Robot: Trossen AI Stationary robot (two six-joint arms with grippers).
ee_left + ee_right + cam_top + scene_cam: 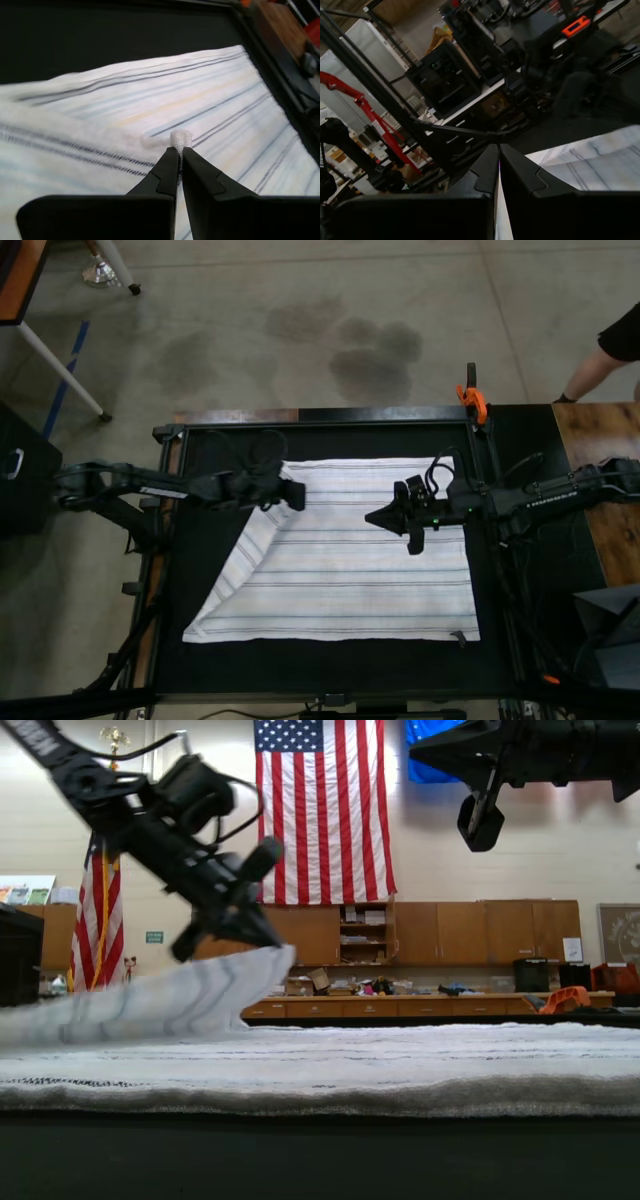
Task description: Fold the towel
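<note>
Exterior view: towel (190,995) corner lifted.

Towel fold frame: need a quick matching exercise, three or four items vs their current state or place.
Items:
1. left gripper
2. right gripper
3. towel
4. orange clamp

States:
A. fixed at the table's far edge in the top view
B. shut, raised above the cloth, holding nothing
C. mostly flat, one corner lifted
D. shut on a pinch of cloth

Pairs: 1-D, 2-B, 3-C, 4-A
</note>
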